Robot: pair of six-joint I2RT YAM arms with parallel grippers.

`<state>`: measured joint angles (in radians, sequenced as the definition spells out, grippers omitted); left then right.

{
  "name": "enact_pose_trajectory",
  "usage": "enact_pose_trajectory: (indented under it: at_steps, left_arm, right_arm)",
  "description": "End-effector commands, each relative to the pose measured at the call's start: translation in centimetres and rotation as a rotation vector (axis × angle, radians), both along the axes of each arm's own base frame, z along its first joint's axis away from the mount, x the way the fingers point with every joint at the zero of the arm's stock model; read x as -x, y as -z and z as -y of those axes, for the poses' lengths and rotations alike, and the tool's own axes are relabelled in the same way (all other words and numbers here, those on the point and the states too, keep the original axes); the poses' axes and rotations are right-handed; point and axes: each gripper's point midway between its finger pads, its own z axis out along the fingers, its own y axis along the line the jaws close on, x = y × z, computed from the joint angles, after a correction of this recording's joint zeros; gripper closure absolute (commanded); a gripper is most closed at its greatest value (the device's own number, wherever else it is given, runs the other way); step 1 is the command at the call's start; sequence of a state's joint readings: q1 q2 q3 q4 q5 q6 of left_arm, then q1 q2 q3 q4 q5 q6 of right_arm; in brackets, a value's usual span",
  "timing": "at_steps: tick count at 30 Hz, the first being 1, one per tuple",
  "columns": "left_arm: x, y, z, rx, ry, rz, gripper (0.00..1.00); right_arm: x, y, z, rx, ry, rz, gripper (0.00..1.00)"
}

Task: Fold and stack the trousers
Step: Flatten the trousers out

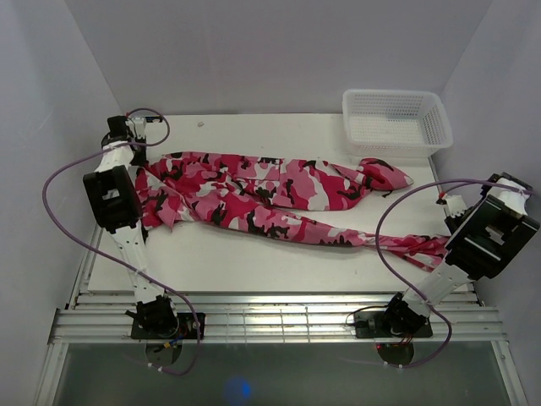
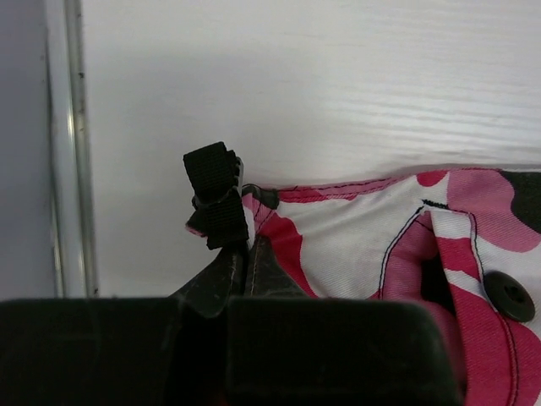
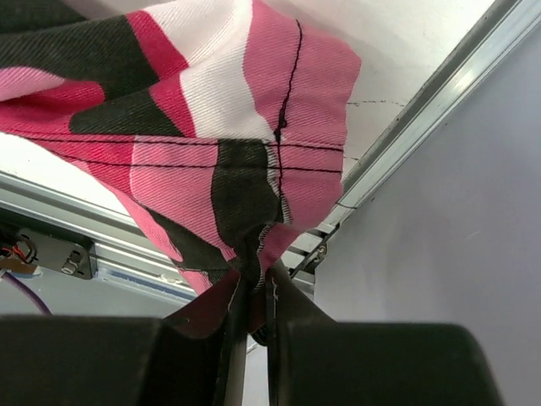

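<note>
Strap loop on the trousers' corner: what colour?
Black; the strap loop on the trousers shows best in left wrist view.

bright even light, soft shadows, blurred near wrist-view edges

The trousers lie across the table from its left edge to the near right corner; basket at the far right corner

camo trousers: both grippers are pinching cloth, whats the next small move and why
Probably open the left gripper and close it again for a new grip, while the right gripper keeps holding its end. Both are shut on the pink, red, white and black camouflage cloth trousers, one at each end, and they lie stretched out unfolded.
</note>
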<state>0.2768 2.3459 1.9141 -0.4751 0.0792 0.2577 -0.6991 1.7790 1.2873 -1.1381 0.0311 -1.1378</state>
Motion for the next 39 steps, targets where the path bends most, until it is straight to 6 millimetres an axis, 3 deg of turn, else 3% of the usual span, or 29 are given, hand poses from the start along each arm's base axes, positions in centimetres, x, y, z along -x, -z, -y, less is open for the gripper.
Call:
enact_pose_trajectory:
  at_steps: [1,4,7,8,9,10,11,12,13,15,16,17,18,20,21,22,23,24,25,31,35,39]
  left_arm:
    - [-0.8,-2.7,-2.6,-0.128,-0.025,0.031,1.00]
    - [-1.3,-2.9,-3.0,-0.149,-0.018,0.033,0.97]
    - [-1.1,-3.3,-1.9,-0.085,0.024,0.016,0.64]
    - [-0.6,-3.8,-0.9,-0.039,0.057,0.001,0.46]
    - [-0.4,-4.5,0.9,0.043,0.121,0.020,0.37]
    - [0.1,-6.9,1.6,0.073,0.153,0.054,0.26]
    - [1.4,-7.2,2.8,0.120,0.180,0.030,0.04]
    - [1.9,-8.4,4.0,0.164,0.221,0.044,0.02]
    - [2.9,-11.2,4.5,0.169,0.241,0.077,0.02]
    - [5.9,-11.9,6.2,0.235,0.291,0.044,0.02]
    - [7.5,-14.8,6.2,0.201,0.329,0.086,0.02]
    - [9.0,-15.2,6.3,0.202,0.342,0.080,0.02]
    - [11.4,-13.3,6.8,0.225,0.344,0.028,0.02]
    - [14.9,-14.3,6.7,0.187,0.373,0.025,0.02]
    - [17.4,-11.7,6.9,0.206,0.359,-0.043,0.02]
    - [18.9,-10.9,6.1,0.190,0.331,-0.066,0.02]
    - [19.7,-11.6,5.6,0.147,0.330,-0.032,0.02]
    - [20.7,-10.9,5.2,0.146,0.310,-0.036,0.02]
    - [22.7,-8.9,4.7,0.169,0.280,-0.070,0.02]
    - [26.8,-4.7,3.5,0.310,0.256,-0.099,0.13]
    - [27.2,-2.5,2.8,0.431,0.181,-0.088,0.14]
    - [26.0,-2.2,3.9,0.567,0.165,-0.013,0.13]
  right_arm:
    - [1.0,-1.1,3.4,0.064,-0.184,-0.070,0.92]
    - [1.1,-1.0,2.9,0.036,-0.193,-0.067,0.92]
    - [0.9,-0.8,1.4,-0.012,-0.214,-0.038,0.92]
    - [0.7,-0.7,0.9,-0.026,-0.217,-0.016,0.92]
    - [0.6,-1.0,0.5,-0.039,-0.234,0.000,0.92]
    - [0.5,-0.8,-0.2,-0.056,-0.241,0.011,0.92]
    - [-0.1,-0.7,-1.0,-0.078,-0.237,0.050,0.92]
    - [-0.2,-0.8,-1.5,-0.089,-0.241,0.058,0.92]
    - [-0.3,-0.6,-2.3,-0.106,-0.246,0.061,0.92]
    - [-0.7,-0.6,-3.2,-0.125,-0.242,0.087,0.92]
    - [-0.9,-0.5,-3.7,-0.134,-0.245,0.089,0.92]
    - [-1.1,-0.5,-3.9,-0.140,-0.244,0.100,0.92]
    - [-1.2,-0.6,-4.1,-0.140,-0.243,0.106,0.92]
    - [-1.7,-0.7,-4.4,-0.148,-0.240,0.120,0.92]
    - [-1.7,-0.8,-4.5,-0.153,-0.241,0.121,0.92]
    - [-1.9,-0.9,-4.5,-0.157,-0.243,0.124,0.92]
    - [-2.2,-1.1,-4.4,-0.154,-0.244,0.136,0.92]
    - [-2.4,-1.2,-4.3,-0.152,-0.245,0.141,0.92]
    - [-2.5,-1.2,-4.3,-0.152,-0.247,0.143,0.92]
    - [-2.7,-1.3,-4.2,-0.148,-0.267,0.155,0.92]
    - [-3.0,-1.1,-4.4,-0.158,-0.268,0.167,0.92]
    - [-3.0,-0.6,-4.4,-0.160,-0.270,0.167,0.92]
